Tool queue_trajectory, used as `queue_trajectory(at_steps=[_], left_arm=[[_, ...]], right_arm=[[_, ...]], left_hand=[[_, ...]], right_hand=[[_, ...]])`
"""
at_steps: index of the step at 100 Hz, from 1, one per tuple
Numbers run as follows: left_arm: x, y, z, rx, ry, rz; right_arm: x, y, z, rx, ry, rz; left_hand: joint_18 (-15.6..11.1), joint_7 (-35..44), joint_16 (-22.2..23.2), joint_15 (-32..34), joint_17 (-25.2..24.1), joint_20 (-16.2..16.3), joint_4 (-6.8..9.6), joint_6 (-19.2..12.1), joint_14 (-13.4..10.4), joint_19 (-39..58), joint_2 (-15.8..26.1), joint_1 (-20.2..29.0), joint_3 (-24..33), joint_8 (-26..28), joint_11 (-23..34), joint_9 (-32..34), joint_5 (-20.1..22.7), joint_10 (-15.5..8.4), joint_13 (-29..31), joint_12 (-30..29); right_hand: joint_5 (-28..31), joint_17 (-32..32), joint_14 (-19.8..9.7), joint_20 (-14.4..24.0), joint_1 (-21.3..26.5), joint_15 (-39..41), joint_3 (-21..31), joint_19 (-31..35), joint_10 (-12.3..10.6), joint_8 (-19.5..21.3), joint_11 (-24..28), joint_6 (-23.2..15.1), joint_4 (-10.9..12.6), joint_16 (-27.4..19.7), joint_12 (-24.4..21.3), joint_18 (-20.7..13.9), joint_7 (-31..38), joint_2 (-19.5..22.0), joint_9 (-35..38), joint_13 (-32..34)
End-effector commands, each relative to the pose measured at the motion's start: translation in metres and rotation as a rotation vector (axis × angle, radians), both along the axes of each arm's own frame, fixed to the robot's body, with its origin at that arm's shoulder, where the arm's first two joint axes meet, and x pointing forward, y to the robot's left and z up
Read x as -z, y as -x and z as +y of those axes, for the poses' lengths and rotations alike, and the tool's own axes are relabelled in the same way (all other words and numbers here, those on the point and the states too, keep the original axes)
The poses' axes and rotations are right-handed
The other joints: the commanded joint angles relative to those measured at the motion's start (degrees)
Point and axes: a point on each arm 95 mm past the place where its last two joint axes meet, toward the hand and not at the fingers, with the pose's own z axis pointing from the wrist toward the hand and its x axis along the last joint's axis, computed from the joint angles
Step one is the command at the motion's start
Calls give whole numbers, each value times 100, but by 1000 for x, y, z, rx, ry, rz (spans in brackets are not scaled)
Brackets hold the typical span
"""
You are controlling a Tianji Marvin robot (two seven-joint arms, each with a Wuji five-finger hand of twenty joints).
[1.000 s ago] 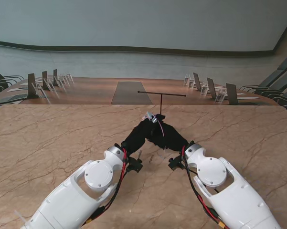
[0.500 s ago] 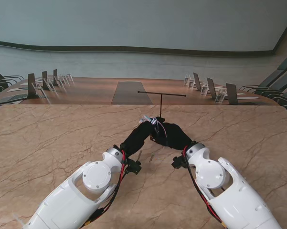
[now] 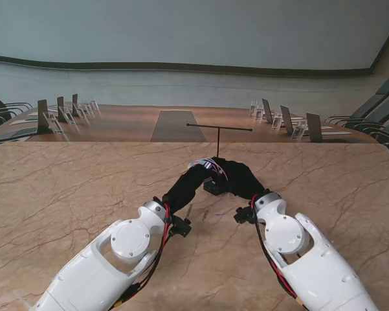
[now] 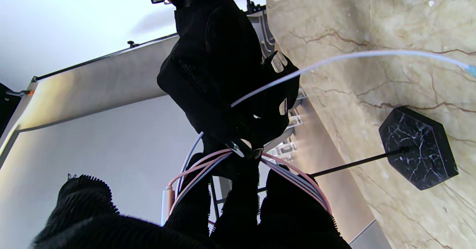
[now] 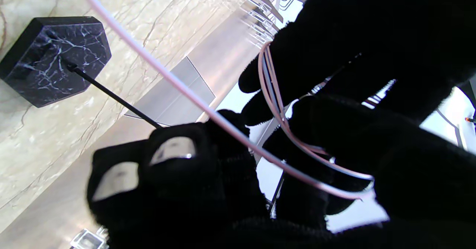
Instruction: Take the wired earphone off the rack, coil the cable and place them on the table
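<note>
Left robot hand (image 3: pixel 197 176): open, fingers spread — several pink-white loops lie around its fingers (image 4: pixel 238 204), seen in the left wrist view.
Right robot hand (image 3: pixel 236 178): gripping the free run of the cable, which passes across its fingers (image 5: pixel 174 159) toward the loops.
Earphone: off the rack (image 3: pixel 218 128); the whole cable is held between the two hands, above the counter (image 3: pixel 71 188), just nearer to me than the rack's base (image 4: pixel 418 150). Earbuds themselves – cannot make out.
Rack: bare crossbar, upright, base on the counter, not touched by either hand.
Change over the last second: the right robot hand has shifted a little to the right, staying close to the left hand. The left hand has barely shifted.
Meaning: reads as one more turn being laid around the left fingers — coiling is under way, not finished.
Remaining slack: a long strand (image 4: pixel 372 55) trails off over the counter, so more wraps look needed before set-down.
Risk: loops may slip off the left fingertips when released.
</note>
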Motion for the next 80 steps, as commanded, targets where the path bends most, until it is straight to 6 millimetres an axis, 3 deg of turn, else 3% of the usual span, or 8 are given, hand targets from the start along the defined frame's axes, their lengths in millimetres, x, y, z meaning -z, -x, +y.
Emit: queue_trajectory(at_steps=[1,7,12,37,55,80], left_arm=[[11,6,-2,13,-16,34],[12,5,-3,11,-15,35],[12,5,-4,9,-15,35],[13,1,-11,14,-16,38],[10,0,-16,13,-1,30],[4,0,-16,9,2,15]], right_arm=[[-13,-4,-1,13,-24,-30],[-15,-1,3,4,-35,-28],[-16,2,7,-12,-42,-21],[-16,15,24,-37,-98,12],[-6,19,31,-71,-53,52],[4,20,25,-54,15,84]], left_hand=[[-57,437,-53,37,-82,-94,66,520,61,131,-4,-25,-86,95,366,203,330,-172,-13,103],[-83,425,-64,23,-101,-136,67,513,34,109,-4,-12,-84,86,354,174,309,-191,-49,98],[-89,427,-74,13,-113,-172,66,510,23,75,-4,-8,-87,85,355,165,309,-194,-61,98],[-155,445,-112,-32,-104,-291,66,496,-51,-58,2,0,-92,80,365,124,287,-247,-101,96],[-166,465,-123,-57,-110,-327,65,470,-95,-148,3,19,-88,82,379,61,236,-285,-148,101],[-142,506,-105,-37,-89,-278,66,471,-75,-126,-4,58,-82,87,414,53,215,-287,-146,117]], right_hand=[[52,377,442,-422,212,684,293,919,330,63,391,-577,-53,38,123,-716,623,273,101,194],[18,357,469,-424,231,672,278,910,360,-24,373,-546,-127,35,122,-697,627,241,125,195],[-148,310,472,-422,222,637,246,877,356,-203,335,-527,-330,30,153,-664,697,317,52,132],[-304,163,670,-354,203,505,229,760,511,-722,168,-239,-633,46,247,-465,922,421,22,39],[-154,155,684,-328,303,491,332,742,521,-683,134,-299,-612,58,199,-446,955,316,23,28],[182,156,734,-273,461,487,576,736,595,-472,196,-286,-543,70,-62,-392,878,52,124,95]])
